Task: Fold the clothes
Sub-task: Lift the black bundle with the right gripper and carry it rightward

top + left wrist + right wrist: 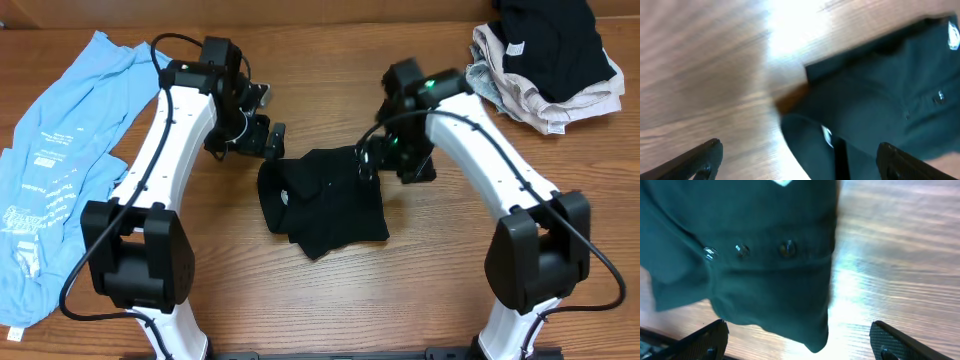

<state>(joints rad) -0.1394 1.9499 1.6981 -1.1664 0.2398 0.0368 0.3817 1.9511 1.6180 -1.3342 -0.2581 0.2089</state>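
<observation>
A black garment (325, 200) lies folded into a small bundle at the table's middle, with a small white mark near its left side. My left gripper (268, 140) is open just above the bundle's upper left corner; in its wrist view the dark fabric (880, 100) lies between and ahead of the spread fingers (800, 160). My right gripper (375, 160) is open at the bundle's upper right corner; its wrist view shows a buttoned edge of the fabric (755, 255) hanging toward the spread fingers (800, 342). Neither gripper holds anything.
A light blue shirt (60, 150) lies spread along the table's left side. A pile of beige and black clothes (545, 60) sits at the back right corner. Bare wooden table (340, 300) shows in front of the bundle.
</observation>
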